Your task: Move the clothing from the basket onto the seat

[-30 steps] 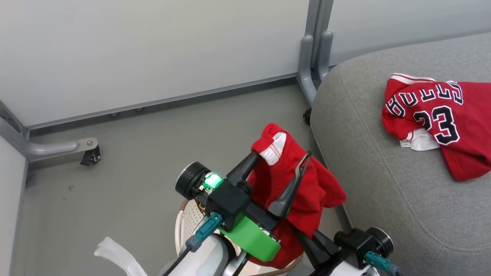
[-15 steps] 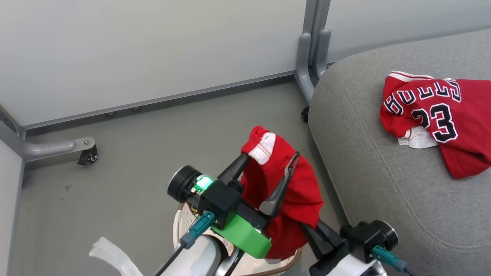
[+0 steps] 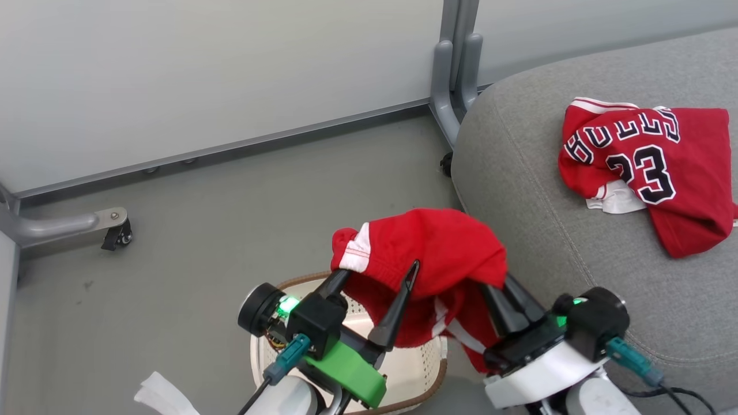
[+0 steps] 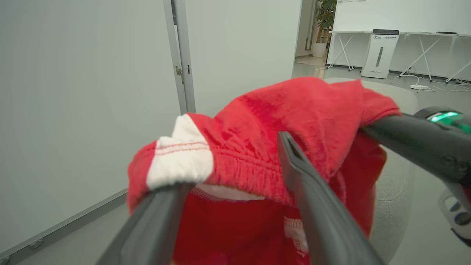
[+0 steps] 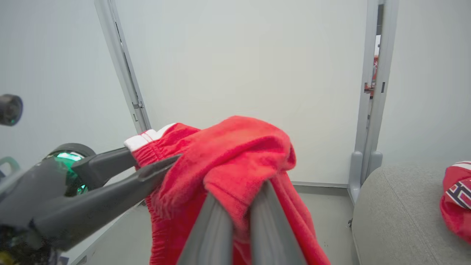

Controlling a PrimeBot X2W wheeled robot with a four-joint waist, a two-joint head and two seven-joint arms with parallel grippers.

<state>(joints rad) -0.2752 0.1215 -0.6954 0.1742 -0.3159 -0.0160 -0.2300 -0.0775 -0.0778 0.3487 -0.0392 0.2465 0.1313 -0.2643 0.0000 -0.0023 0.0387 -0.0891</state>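
Red shorts now stretched above basket, beside seat | your right gripper has clamped their edge; left gripper splayed open under waistband | jersey already on seat: you carry shorts over next.

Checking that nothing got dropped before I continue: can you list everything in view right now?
shorts: 1, red with white trim, held up above the basket
jersey: 1, red with black 23, crumpled on the seat
basket: 1, cream with brown rim, on the floor under the shorts
seat: 1, grey, right of the basket
wall panels: several, pale grey, behind
post: 1, grey, between panels
caster wheel: 1, black, far left
left gripper: 1, dark, open, one finger under the waistband
right gripper: 1, dark, shut on the shorts
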